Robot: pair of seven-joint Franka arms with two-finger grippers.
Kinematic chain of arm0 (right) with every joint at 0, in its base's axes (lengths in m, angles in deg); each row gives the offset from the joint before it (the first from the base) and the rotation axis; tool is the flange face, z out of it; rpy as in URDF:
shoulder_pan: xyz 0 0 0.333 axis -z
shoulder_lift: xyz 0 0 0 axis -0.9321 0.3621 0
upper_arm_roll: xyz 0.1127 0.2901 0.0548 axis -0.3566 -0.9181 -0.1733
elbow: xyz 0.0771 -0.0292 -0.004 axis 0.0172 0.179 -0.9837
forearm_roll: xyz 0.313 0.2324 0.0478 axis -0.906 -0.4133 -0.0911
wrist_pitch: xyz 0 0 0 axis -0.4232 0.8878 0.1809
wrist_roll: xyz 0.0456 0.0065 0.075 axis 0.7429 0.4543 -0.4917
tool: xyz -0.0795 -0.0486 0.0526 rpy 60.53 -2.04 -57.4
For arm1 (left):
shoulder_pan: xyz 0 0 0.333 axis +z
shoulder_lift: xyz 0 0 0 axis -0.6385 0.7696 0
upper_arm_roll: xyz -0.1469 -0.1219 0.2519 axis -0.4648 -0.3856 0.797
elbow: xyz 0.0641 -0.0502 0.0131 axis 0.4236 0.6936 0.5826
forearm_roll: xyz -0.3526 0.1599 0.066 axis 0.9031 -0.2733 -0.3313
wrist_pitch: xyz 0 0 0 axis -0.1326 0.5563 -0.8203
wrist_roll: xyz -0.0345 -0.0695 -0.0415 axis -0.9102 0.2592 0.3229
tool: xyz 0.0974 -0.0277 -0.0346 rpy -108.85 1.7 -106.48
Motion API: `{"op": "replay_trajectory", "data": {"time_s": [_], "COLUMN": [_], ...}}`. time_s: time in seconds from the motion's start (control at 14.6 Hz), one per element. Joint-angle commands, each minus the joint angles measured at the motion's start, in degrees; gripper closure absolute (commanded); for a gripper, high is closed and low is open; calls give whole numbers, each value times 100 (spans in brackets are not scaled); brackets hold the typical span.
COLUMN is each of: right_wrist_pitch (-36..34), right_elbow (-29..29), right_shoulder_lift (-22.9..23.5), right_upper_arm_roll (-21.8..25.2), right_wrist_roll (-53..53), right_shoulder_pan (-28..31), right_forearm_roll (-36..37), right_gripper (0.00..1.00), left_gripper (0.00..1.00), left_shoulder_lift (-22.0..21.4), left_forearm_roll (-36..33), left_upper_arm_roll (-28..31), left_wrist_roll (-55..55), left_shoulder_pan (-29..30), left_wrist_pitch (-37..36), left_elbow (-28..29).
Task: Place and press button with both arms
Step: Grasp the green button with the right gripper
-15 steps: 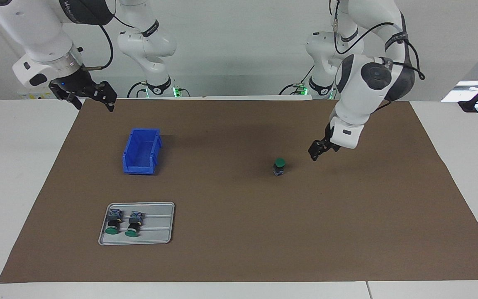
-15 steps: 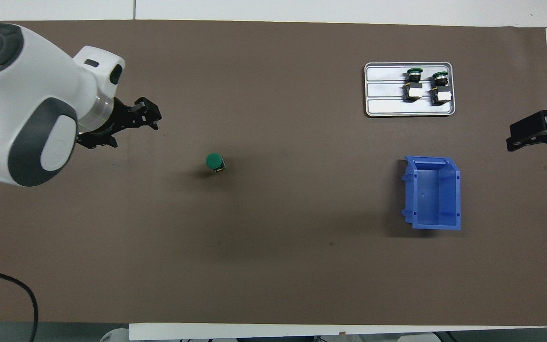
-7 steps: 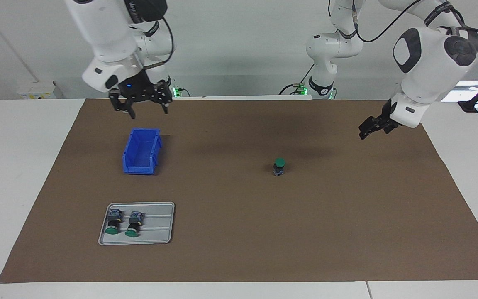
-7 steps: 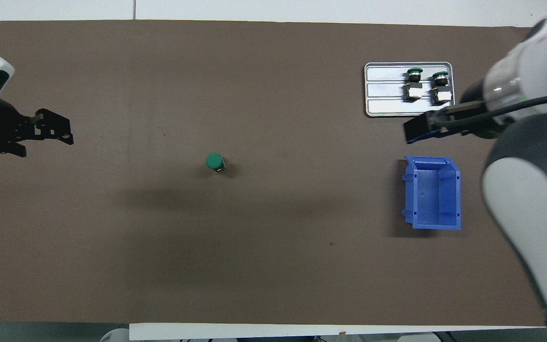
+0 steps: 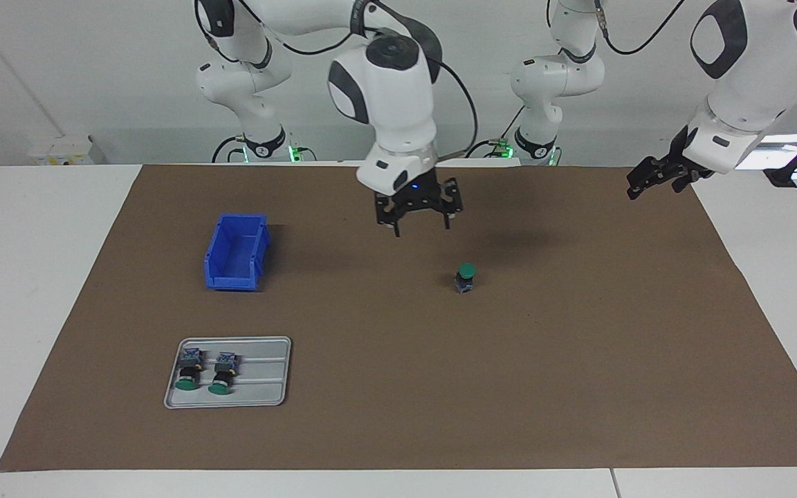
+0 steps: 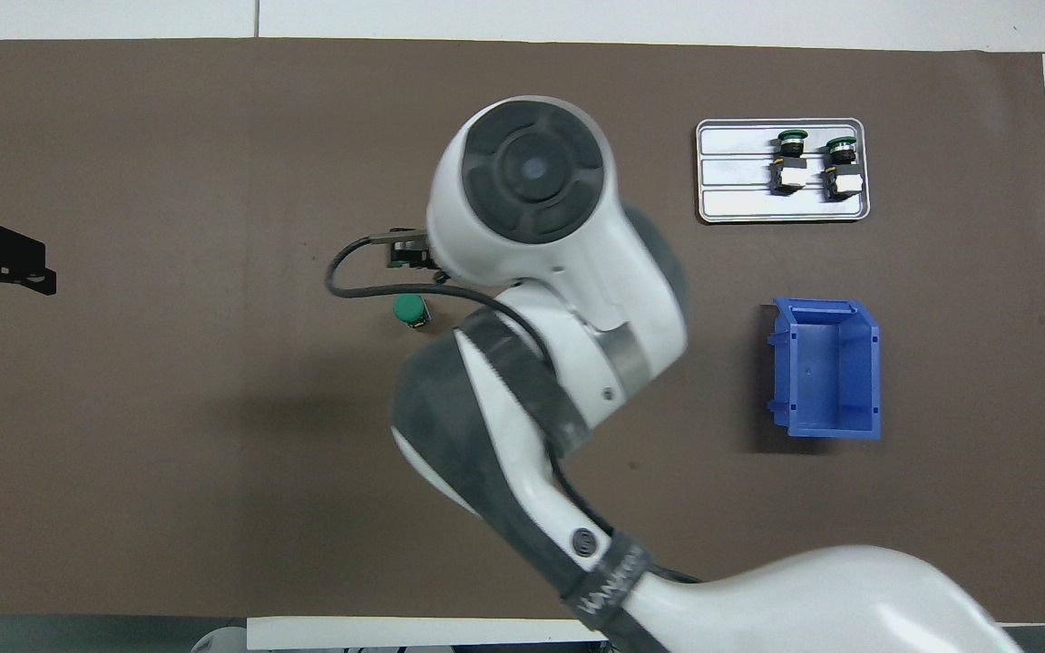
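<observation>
While formerly elsewhere, right end effector [image 5: 416, 220] now near button [image 5: 465, 277].

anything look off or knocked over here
Nothing stands out. The green-capped push-button stands upright on the brown mat; two like it lie side by side in the grey metal tray. The blue plastic bin sits upright.

The right gripper [image 5: 418, 218] now hangs open at the facing view's upper middle, just up from the green button [image 5: 465, 277], having swung across from the upper left, past the blue bin [image 5: 236, 252]. The left gripper [image 5: 654, 181] has drawn back from beside the button to the upper right edge.
</observation>
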Motion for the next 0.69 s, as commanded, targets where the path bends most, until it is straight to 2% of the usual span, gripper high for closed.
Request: {"op": "replay_trajectory", "data": {"time_s": [0.0, 0.14, 0.48, 0.62], "right_wrist_pitch": [430, 703, 1318, 1547], "right_elbow": [-347, -277, 549, 559], "right_shoulder_lift": [688, 829, 847, 1066], "right_upper_arm_roll": [28, 19, 19, 19], "right_wrist_roll": [-366, -402, -262, -253], "right_shoulder_pan": [-309, -467, -511, -660], "right_forearm_roll": [405, 713, 916, 943], "right_gripper": [2, 2, 1, 1], "left_gripper": [0, 0, 0, 0], "left_shoulder_lift": [-163, -252, -199, -208], "left_forearm_roll": [-112, -112, -138, -129], "left_upper_arm_roll": [1, 10, 10, 1], "left_wrist_roll": [-66, -49, -58, -66], "left_shoulder_pan": [55, 55, 64, 55], "left_wrist_pitch": [-275, -258, -205, -187], "left_elbow": [-45, 25, 8, 26]}}
